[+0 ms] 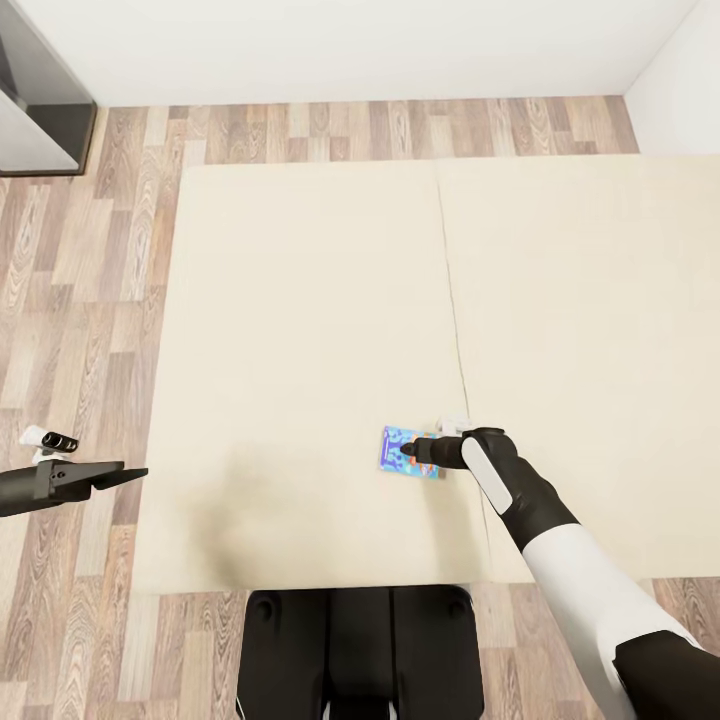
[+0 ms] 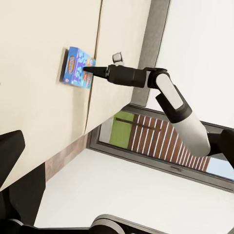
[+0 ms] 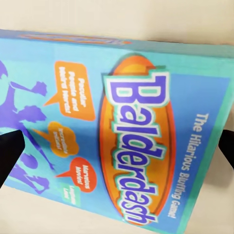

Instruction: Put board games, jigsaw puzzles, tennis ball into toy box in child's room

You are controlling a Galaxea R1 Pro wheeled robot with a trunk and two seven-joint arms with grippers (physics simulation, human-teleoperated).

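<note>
A small blue board game [image 1: 398, 452], printed "Balderdash", lies flat on the beige mattress of the bed [image 1: 300, 330], near its front edge. My right gripper [image 1: 412, 452] hovers over it, open. In the right wrist view the box [image 3: 122, 136] spans the picture, with one dark fingertip [image 3: 9, 153] at each side edge. From the left wrist view the same box [image 2: 77, 67] appears with the right gripper [image 2: 90, 70] pointing at its edge. My left gripper [image 1: 135, 473] hangs over the floor left of the bed, holding nothing; one finger [image 2: 10, 155] sits at the picture's edge.
Wood-plank floor [image 1: 80, 300] runs along the bed's left side and far end. A dark cabinet [image 1: 40, 110] stands at the far left corner against the white wall. A seam [image 1: 455, 300] splits the mattress. My black base [image 1: 360, 650] touches the bed's front edge.
</note>
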